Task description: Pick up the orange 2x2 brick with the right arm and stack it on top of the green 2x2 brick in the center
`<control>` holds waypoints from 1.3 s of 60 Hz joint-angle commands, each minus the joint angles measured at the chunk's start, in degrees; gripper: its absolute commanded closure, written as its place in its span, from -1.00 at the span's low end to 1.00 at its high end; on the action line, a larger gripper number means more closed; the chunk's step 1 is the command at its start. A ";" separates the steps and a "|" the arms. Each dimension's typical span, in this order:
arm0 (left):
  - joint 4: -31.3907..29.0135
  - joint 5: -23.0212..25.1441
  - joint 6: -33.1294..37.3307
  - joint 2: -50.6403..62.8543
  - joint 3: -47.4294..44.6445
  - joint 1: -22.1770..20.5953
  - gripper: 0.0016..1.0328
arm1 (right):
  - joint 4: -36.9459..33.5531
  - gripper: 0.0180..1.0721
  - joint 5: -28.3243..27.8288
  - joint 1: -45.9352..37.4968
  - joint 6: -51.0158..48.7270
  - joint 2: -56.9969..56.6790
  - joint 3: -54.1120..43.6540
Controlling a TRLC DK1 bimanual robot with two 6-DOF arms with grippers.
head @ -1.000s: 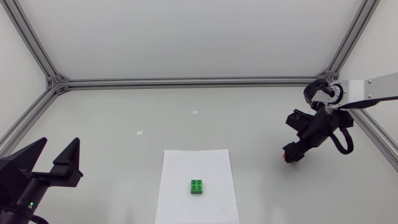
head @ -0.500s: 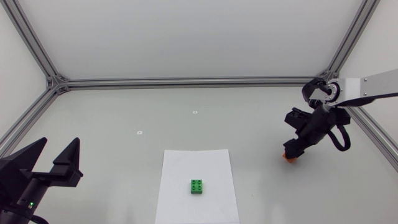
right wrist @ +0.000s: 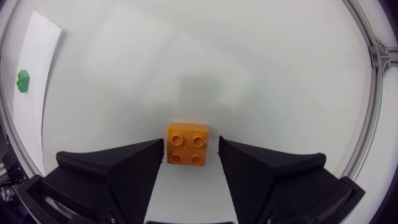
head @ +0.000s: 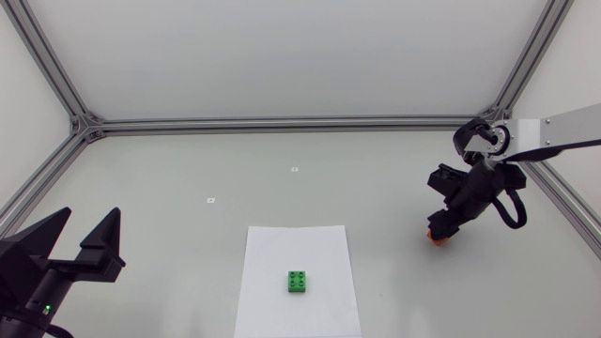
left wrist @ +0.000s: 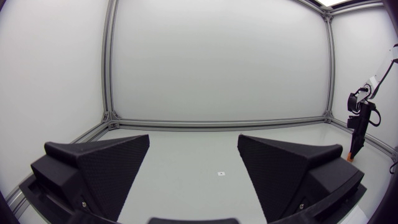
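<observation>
Head view: right gripper (head: 439, 231) is low over the small orange 2x2 plastic brick (head: 434, 238), approx. 2 o'clock from the green 2x2 plastic brick (head: 299, 282) on the white paper sheet (head: 282, 249). The left gripper (head: 92, 212) is far off, so the right arm is nearer. Left wrist view: left gripper spread wide, nothing btw. its fingers. Right wrist view: the orange brick (right wrist: 188, 144) sits square btw. the right gripper's parted fingers (right wrist: 124, 163), a gap on one side, not gripped. Green brick (right wrist: 23, 81) at approx. 10 o'clock, well apart.

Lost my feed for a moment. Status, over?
Left gripper open, off to the side. Right gripper open, orange brick between its fingers, on the table. Green brick sits on paper sheet. Nothing lies between them.
</observation>
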 commanded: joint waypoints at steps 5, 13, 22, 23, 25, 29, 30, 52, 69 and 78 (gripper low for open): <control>-0.84 0.23 0.75 -0.45 -2.35 0.31 -0.92 | -0.23 -0.13 0.13 0.71 0.22 1.26 0.29; -0.84 0.23 0.75 -0.45 -2.35 0.31 -0.92 | -0.14 -0.12 0.22 0.71 0.22 1.44 0.20; -0.84 0.23 0.75 -0.45 -2.35 0.31 -0.92 | 0.03 0.04 0.22 0.54 0.05 1.97 0.20; -0.84 0.23 0.75 -0.45 -2.35 0.31 -0.92 | 0.03 0.04 0.22 0.54 0.05 2.05 0.20; -0.84 0.23 0.75 -0.45 -2.35 0.31 -0.92 | 0.03 0.05 0.22 0.54 0.05 2.05 0.11; -0.84 0.23 0.75 -0.45 -2.35 0.31 -0.92 | 0.03 0.05 0.22 0.54 -0.04 2.14 0.11; -0.84 0.23 0.75 -0.45 -2.35 0.31 -0.92 | 0.03 0.06 0.22 0.54 -0.04 2.14 0.11; -0.76 0.23 0.75 -0.45 -2.35 0.31 -0.92 | -1.37 0.74 0.22 0.71 -0.65 0.47 -0.06; -0.84 0.23 0.75 -0.45 -2.35 0.31 -0.92 | -7.88 0.89 0.13 6.07 -1.62 -10.51 -1.56; -0.84 0.23 0.75 -0.45 -2.35 0.31 -0.92 | -9.46 0.89 0.22 12.31 -3.03 -15.26 -3.49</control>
